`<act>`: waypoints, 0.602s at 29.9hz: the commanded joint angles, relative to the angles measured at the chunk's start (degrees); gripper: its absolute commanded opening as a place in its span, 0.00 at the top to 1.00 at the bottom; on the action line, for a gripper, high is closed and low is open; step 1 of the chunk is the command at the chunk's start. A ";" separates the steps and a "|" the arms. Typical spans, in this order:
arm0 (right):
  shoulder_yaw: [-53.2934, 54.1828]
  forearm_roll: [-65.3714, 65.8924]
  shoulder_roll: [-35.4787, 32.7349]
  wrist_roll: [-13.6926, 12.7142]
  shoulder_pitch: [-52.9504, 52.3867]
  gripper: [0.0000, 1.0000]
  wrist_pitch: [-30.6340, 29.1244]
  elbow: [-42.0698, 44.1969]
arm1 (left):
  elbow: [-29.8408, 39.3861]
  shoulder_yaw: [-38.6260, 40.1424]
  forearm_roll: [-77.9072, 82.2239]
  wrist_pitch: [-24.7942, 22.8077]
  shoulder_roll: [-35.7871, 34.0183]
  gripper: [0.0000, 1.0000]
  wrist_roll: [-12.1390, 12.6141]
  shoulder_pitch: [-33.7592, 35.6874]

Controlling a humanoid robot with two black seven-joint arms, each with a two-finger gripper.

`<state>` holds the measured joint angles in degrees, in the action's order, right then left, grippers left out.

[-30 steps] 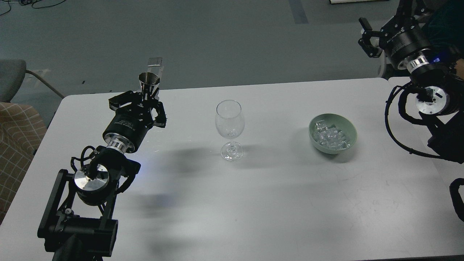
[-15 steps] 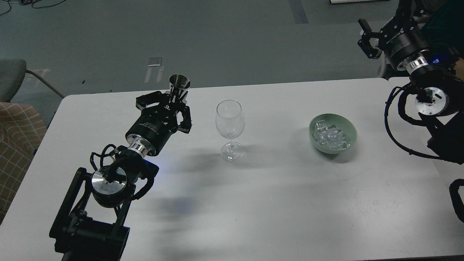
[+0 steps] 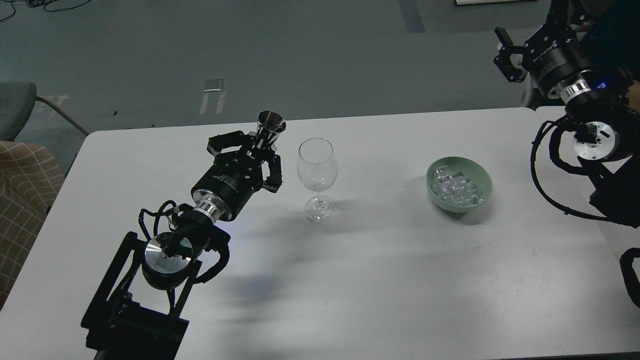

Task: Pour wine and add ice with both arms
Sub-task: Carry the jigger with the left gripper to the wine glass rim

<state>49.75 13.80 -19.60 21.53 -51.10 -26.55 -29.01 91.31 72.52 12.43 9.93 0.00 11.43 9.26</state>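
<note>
My left gripper is shut on a small shiny metal cup, held upright just left of the rim of the clear stemmed wine glass. The glass stands empty on the white table, centre back. Several clear ice cubes lie in a pale green bowl right of the glass. My right gripper hangs high at the top right, past the table's far right corner, with its fingers apart and nothing in them.
A chair with a checked cushion stands off the table's left edge. A second white surface adjoins at the right, behind my right arm. Grey floor lies beyond the far edge.
My left gripper has carried the metal cup to the right, from the back left of the table to beside the wine glass. The right arm has barely moved.
</note>
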 commanded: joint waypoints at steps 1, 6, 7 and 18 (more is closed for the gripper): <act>0.00 0.00 0.09 0.00 0.04 0.00 0.01 0.01 | 0.01 -0.10 0.67 0.43 0.00 0.96 -0.09 0.06; 0.00 0.00 0.09 0.00 0.04 0.00 0.01 0.01 | 0.01 -0.36 4.18 1.40 0.00 0.96 -0.18 0.23; -0.09 0.00 0.09 0.00 0.04 0.00 0.01 0.01 | 0.01 -0.36 4.62 1.40 0.00 0.96 -0.18 0.32; 0.00 0.00 0.00 0.00 0.04 0.00 0.01 -0.08 | 0.71 -2.47 5.06 1.84 0.00 0.96 -0.18 0.41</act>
<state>49.75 13.80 -19.51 21.54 -51.06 -26.55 -29.02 91.85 70.98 17.41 11.50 0.01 11.25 9.60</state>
